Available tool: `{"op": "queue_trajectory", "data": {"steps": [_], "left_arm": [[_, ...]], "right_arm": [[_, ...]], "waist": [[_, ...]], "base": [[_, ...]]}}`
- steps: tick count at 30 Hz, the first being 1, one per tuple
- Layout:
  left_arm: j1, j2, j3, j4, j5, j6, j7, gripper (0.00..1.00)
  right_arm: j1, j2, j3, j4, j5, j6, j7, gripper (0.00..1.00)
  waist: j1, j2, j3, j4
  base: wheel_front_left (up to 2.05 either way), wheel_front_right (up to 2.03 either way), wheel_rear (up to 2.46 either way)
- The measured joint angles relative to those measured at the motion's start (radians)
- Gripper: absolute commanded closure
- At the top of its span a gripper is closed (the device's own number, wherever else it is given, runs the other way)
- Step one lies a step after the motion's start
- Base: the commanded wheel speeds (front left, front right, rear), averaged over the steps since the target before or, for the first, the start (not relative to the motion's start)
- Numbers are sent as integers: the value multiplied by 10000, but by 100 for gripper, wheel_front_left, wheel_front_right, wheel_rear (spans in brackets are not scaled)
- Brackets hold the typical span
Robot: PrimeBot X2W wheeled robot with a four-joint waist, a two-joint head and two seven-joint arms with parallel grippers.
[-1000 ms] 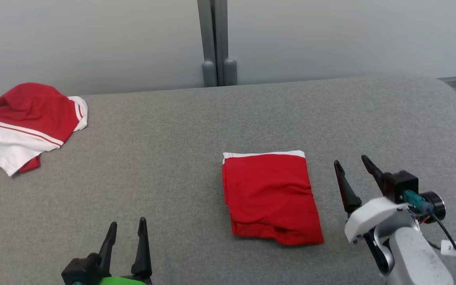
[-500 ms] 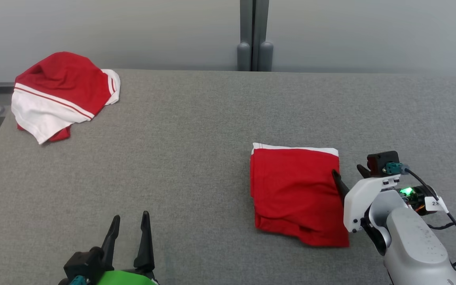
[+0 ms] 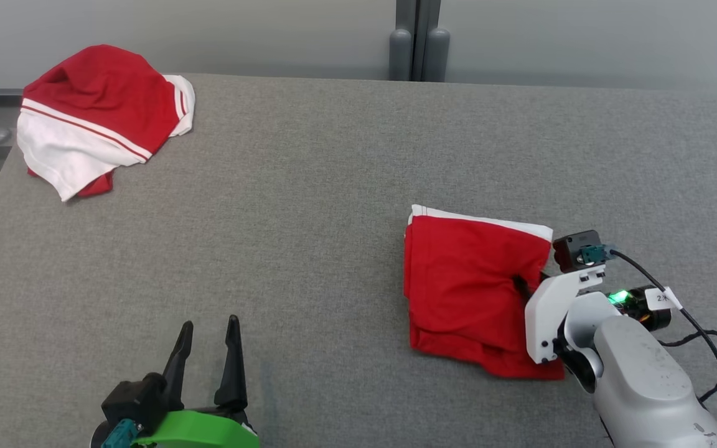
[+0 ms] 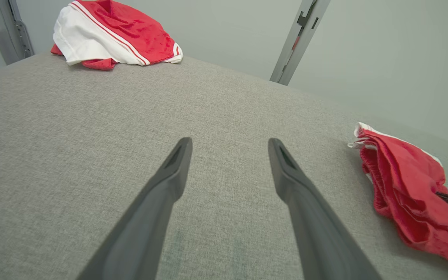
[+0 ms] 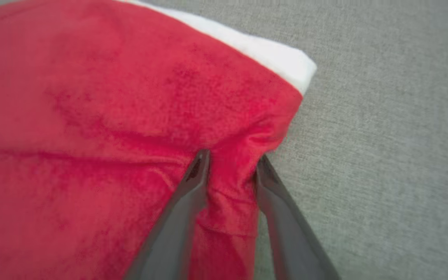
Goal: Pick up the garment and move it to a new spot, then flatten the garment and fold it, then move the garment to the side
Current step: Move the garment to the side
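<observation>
Red and folded: clamping three-o'clock edge of garment (image 3: pixel 464 286) in right pincer (image 5: pixel 233 157), likely for sliding aside; left pincer (image 3: pixel 209 322) apart, idle at seven o'clock.

The desk (image 3: pixel 309 205) lies bare across its middle and along most of its near edge, a wide lane for any claw. A crumpled red-and-white garment (image 3: pixel 94 112) blocks the far left corner. Toward the right edge the folded red garment (image 3: pixel 464 286) takes up room, the right claw (image 5: pixel 233 157) pinching a ridge of it, a cable (image 3: pixel 701 330) looping beside that arm. The left claw (image 3: pixel 209 322), fingers spread, stands at the near edge with bare desk ahead. A grey post (image 3: pixel 419 37) rises behind the far edge.
</observation>
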Motion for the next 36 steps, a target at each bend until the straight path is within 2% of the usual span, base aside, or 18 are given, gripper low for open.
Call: {"op": "queue_trajectory", "data": {"steps": [6,10,15,18,29,36], "left_arm": [[-292,0,-105,-184,-35,-2,-2,0],[-611,0,-198,-462,-50,-35,-2,0],[-1076,-2,-267,-633,257,-104,0,0],[-1346,-4,-255,-598,470,-180,0,0],[-2238,33,-410,-270,1164,-435,0,0],[-2513,35,-525,-222,1252,-489,0,0]], "right_arm": [[-471,-102,282,-253,173,2,-341,100],[-870,-458,201,-454,251,2,-610,100],[-1248,-1129,-378,-612,151,2,-972,100],[-1400,-1323,-744,-652,136,2,-1143,100],[-1820,-1417,-1670,-612,178,2,-1634,100],[-2439,-1411,-1952,-418,291,2,-1810,100]], "waist": [[0,0,216,-409],[0,0,429,-844],[0,0,799,-1523],[0,0,1051,-1988],[0,0,2167,-3664],[0,0,2960,-4092]], "base": [[0,0,0],[0,0,0],[0,0,0],[0,0,0],[0,0,0],[0,0,0]]}}
